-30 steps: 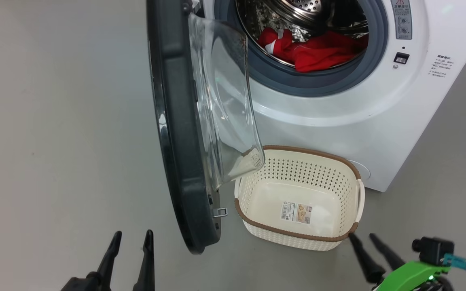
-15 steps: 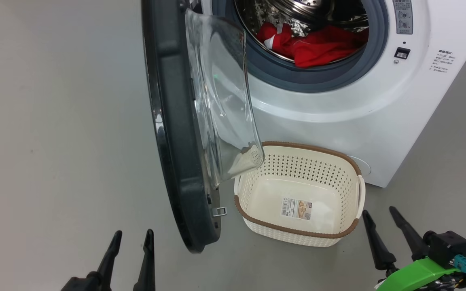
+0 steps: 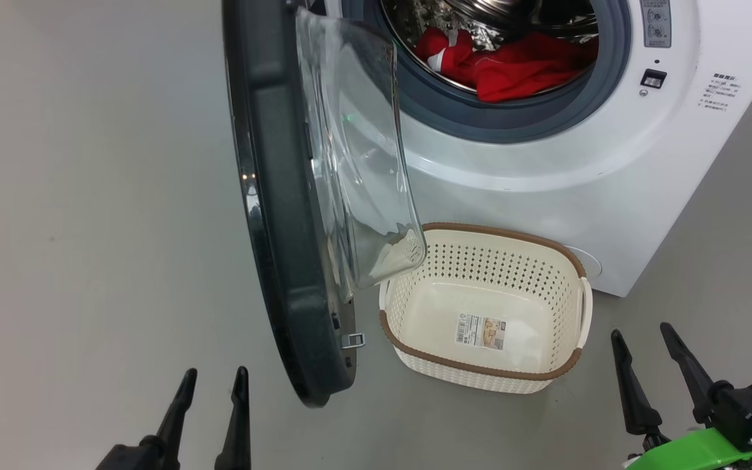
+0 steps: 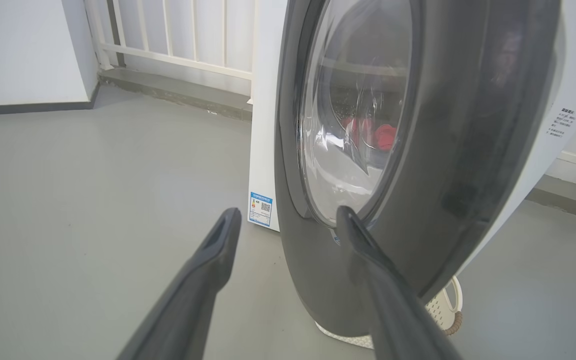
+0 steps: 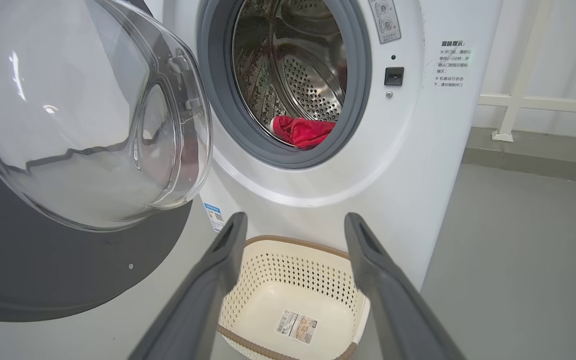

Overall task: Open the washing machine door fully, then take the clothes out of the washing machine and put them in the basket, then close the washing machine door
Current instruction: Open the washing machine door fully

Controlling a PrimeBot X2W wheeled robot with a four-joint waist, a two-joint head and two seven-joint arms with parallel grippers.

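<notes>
The washing machine (image 3: 546,163) (image 5: 408,150) stands ahead with its door (image 3: 284,215) (image 4: 443,150) (image 5: 68,125) swung out toward me, edge-on in the head view. Red clothes (image 3: 513,62) (image 5: 300,131) lie in the steel drum. On the floor below the opening sits the cream basket (image 3: 487,365) (image 5: 293,300), holding only its paper label. My left gripper (image 3: 213,385) (image 4: 288,220) is open, low on the outer side of the door. To the right of the basket, my right gripper (image 3: 643,339) (image 5: 293,225) is open and holds nothing.
Grey floor (image 3: 89,228) spreads wide to the left of the door. A white railing (image 4: 178,35) and a low ledge run along the wall behind the machine. More floor (image 5: 528,250) lies to the machine's right.
My right gripper has moved right and up in the head view, away from the basket's corner. The whole head view has shifted a little, so the camera moved. The left gripper has stayed put.
</notes>
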